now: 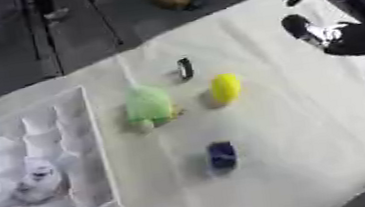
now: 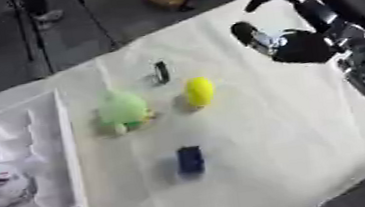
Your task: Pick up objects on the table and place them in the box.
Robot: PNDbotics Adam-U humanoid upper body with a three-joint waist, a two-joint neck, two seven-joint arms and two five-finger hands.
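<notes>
In the left eye view my right hand (image 1: 336, 37) hovers above the surface (image 1: 312, 123), empty; I cannot tell its fingers' spread. The yellow egg-shaped toy (image 1: 226, 88) lies nearest below them.

In the right eye view the white box (image 2: 68, 156) waits far left, beyond the green plush (image 2: 123, 111).

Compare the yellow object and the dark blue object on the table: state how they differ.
Colour: the yellow object is bright yellow, the dark blue object deep blue. Shape: the yellow object is rounded like an egg, the dark blue object blocky. Place: the yellow object lies farther back, beside the green toy; the dark blue object lies nearer, alone. Both rest on the white tablecloth, outside the box, untouched by any hand.
</notes>
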